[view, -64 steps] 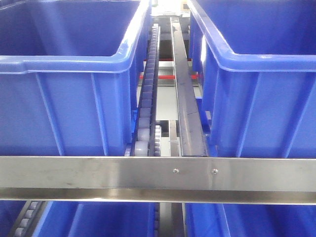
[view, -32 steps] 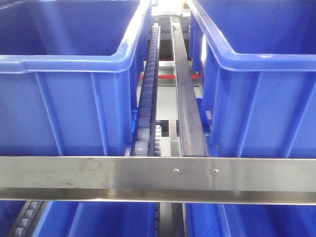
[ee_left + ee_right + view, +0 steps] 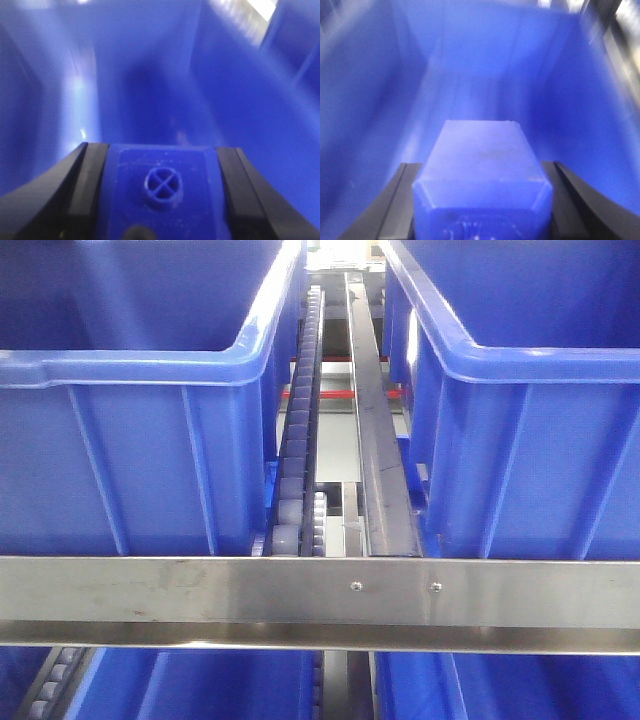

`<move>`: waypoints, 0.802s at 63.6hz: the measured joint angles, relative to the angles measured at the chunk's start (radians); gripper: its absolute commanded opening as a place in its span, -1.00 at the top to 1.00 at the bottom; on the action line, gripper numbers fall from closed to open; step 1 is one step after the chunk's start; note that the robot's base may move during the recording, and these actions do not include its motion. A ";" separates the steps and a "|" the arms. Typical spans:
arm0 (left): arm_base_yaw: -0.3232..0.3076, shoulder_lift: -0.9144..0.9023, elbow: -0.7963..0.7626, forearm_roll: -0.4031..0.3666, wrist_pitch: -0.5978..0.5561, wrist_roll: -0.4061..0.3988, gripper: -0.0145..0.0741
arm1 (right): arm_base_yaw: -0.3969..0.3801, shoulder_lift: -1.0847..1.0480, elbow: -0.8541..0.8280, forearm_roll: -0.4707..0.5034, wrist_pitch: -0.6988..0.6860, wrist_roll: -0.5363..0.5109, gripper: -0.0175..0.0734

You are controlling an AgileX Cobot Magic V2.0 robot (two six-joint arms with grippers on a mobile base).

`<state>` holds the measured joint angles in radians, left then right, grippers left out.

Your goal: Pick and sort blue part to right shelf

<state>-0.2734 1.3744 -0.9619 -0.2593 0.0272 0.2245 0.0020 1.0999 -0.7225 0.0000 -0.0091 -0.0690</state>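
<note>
In the left wrist view, the left claw point(image 3: 161, 200) is pinching a blue part point(image 3: 162, 192) between its two black fingers point(image 3: 75, 192), one pressed against each side. The part's upper face shows a small raised round boss marked with a cross, and a dark hole sits near the bottom edge. Beyond it lies the blurred inside of a blue bin point(image 3: 240, 115), with walls rising on the left and right.

In the right wrist view, the right claw point(image 3: 481, 200) pinches a second blue part, a plain rectangular block point(image 3: 482, 165), with its black fingers point(image 3: 570, 200) tight on both flanks. The block juts forward over the blurred interior of another blue bin point(image 3: 365, 100).

The front view shows neither claw nor either part. Two large blue bins stand on the shelf, the left bin point(image 3: 130, 450) and the right bin point(image 3: 530, 440), apart from each other, with a roller track point(image 3: 298, 450) and a metal rail point(image 3: 375, 440) running between them toward the far end. A steel crossbar point(image 3: 200, 595) spans the near edge, and more blue bins show below it.
</note>
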 measured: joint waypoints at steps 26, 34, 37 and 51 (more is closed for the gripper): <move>0.000 0.049 -0.007 0.000 -0.016 0.000 0.10 | 0.000 0.133 0.000 0.000 -0.054 0.000 -0.22; 0.000 0.049 -0.007 0.007 -0.016 0.001 -0.11 | 0.000 0.133 0.000 0.000 -0.058 0.000 -0.25; 0.000 0.049 -0.007 0.009 -0.016 0.001 -0.26 | 0.000 0.133 0.000 0.000 -0.058 0.000 -0.31; 0.000 0.049 -0.007 0.011 -0.016 0.001 -0.57 | 0.000 0.133 0.000 0.000 -0.051 0.000 -0.75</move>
<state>-0.2734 1.4234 -0.9690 -0.2488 0.0116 0.2251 0.0020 1.2332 -0.7225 0.0000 -0.0597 -0.0690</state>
